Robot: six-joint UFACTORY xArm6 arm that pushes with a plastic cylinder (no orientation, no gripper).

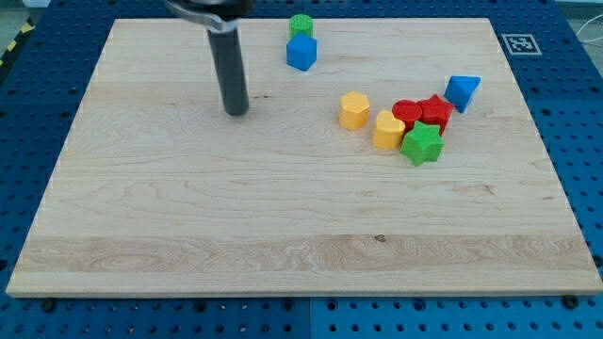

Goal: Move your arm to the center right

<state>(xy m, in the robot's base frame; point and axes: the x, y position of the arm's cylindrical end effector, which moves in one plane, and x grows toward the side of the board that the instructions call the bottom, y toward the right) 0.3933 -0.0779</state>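
My tip (236,110) rests on the wooden board (188,217) in its upper left part, well left of all the blocks. A green round block (301,25) and a blue cube (301,53) touch each other near the view's top centre. To the right sits a cluster: a yellow hexagon block (353,110), a yellow heart block (387,130), a red round block (407,112), a red star block (435,113) and a green star block (421,145). A blue triangular block (462,91) lies just right of the cluster.
The board lies on a blue perforated table (575,113). A black-and-white marker tag (520,43) is fixed just off the board's upper right corner.
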